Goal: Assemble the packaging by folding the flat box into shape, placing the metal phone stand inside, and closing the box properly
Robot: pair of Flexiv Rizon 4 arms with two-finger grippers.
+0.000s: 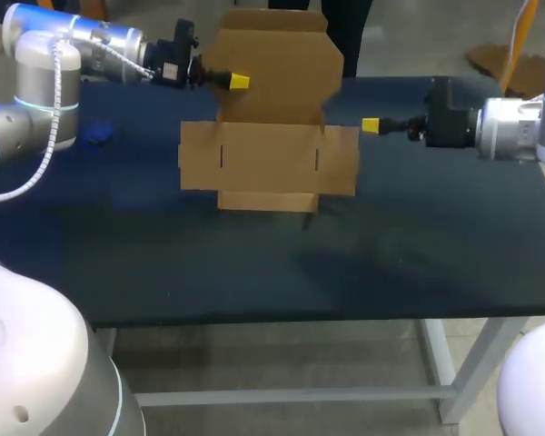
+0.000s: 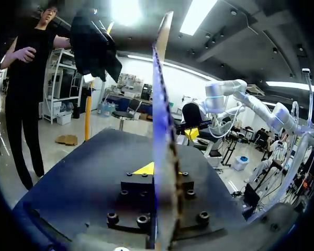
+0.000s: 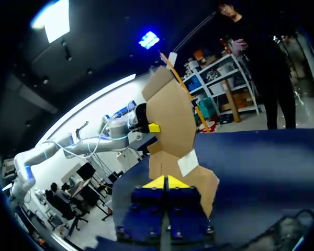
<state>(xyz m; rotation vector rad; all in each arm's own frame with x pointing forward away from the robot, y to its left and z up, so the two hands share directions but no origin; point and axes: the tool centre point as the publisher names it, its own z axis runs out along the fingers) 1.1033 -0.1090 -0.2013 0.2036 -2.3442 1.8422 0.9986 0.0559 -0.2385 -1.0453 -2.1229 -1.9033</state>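
Our left hand (image 1: 239, 82) is pinching the raised rear panel (image 1: 277, 59) of the flat brown cardboard box (image 1: 268, 163), which is hanging over the table by that panel. Our right hand (image 1: 371, 125) is closed on nothing, just beside the box's right flap. We are judging that tugging the panel risks dragging the light box or tearing the fold, since nothing is pinning its base. The dark blue table (image 1: 391, 263) is offering open room in front, its far edge is running near the panel, and a small blue object (image 1: 97, 134) is sitting well apart at left.
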